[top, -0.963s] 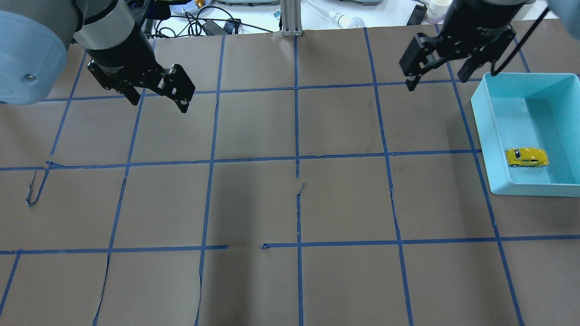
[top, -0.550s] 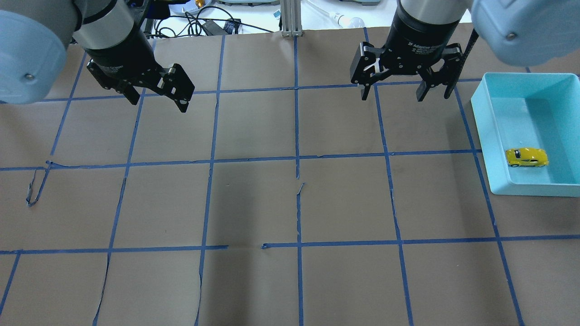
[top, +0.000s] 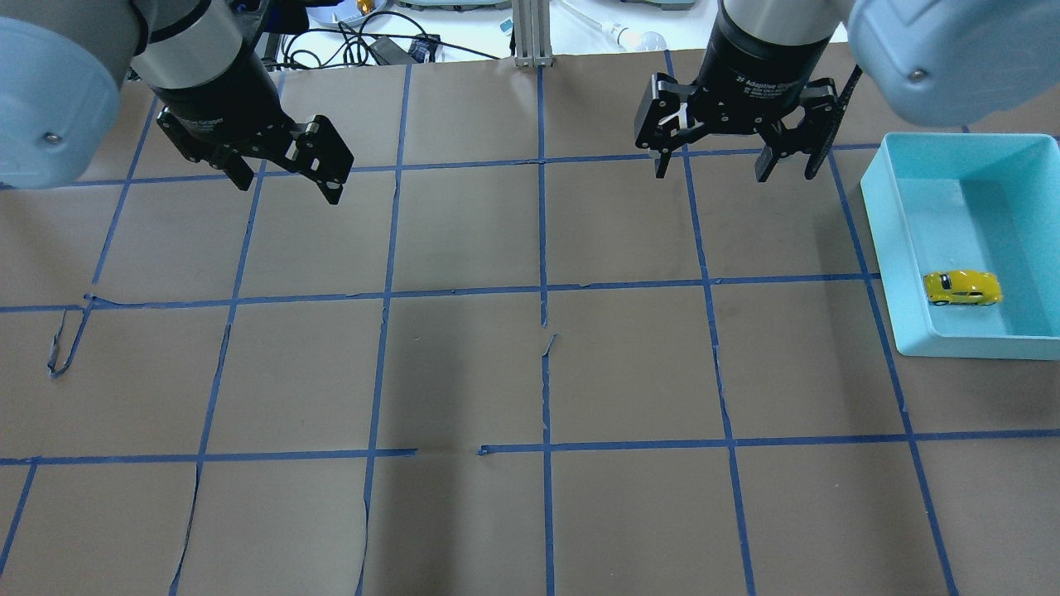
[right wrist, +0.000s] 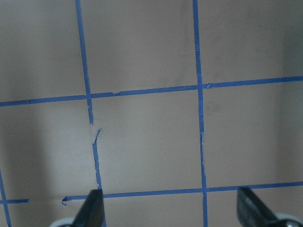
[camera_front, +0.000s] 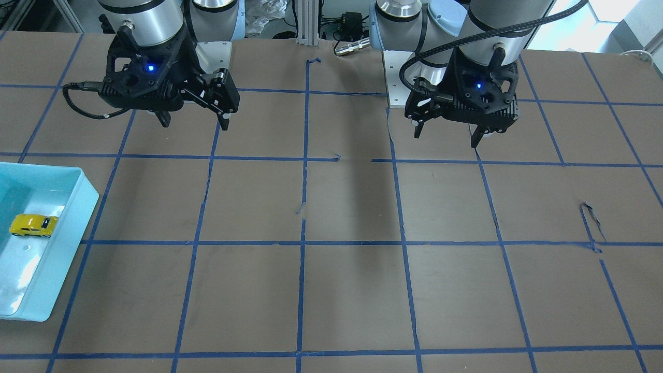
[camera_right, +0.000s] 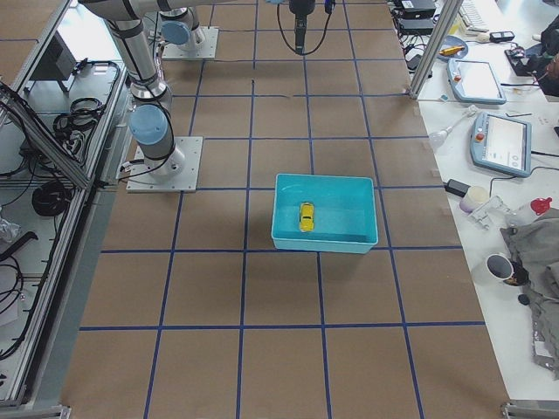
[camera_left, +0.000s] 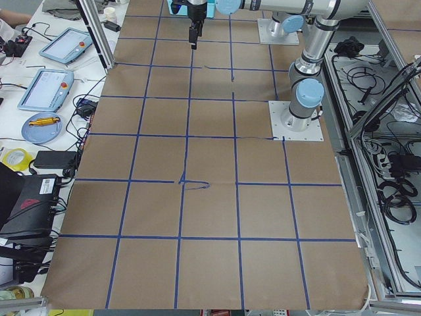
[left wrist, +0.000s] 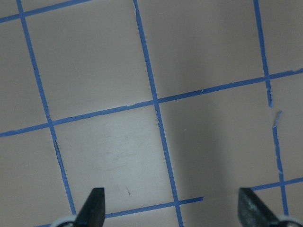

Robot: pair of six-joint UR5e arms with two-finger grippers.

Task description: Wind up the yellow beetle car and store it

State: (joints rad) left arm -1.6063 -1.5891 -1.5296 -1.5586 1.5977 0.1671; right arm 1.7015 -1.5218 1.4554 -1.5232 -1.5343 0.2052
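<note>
The yellow beetle car (top: 962,288) lies inside the light blue bin (top: 890,248) at the table's right side; it also shows in the front view (camera_front: 33,225) and the right view (camera_right: 306,216). My right gripper (top: 710,170) is open and empty, raised above the table left of the bin, well apart from the car. In the front view it hangs at the upper left (camera_front: 192,124). My left gripper (top: 287,189) is open and empty at the far left; the front view shows it at the upper right (camera_front: 446,140). Both wrist views show only bare paper and taped lines.
The table is brown paper with a blue tape grid (top: 542,290), torn in places. Cables and clutter (top: 364,41) lie beyond the far edge. Tablets (camera_right: 498,140) and cups (camera_right: 476,199) sit on a side bench. The bin's rim (camera_front: 77,217) stands above the table.
My right gripper has swung from over the bin's far corner leftward, turned to face the table squarely. The car stays put in the bin. The left arm has hardly moved.
</note>
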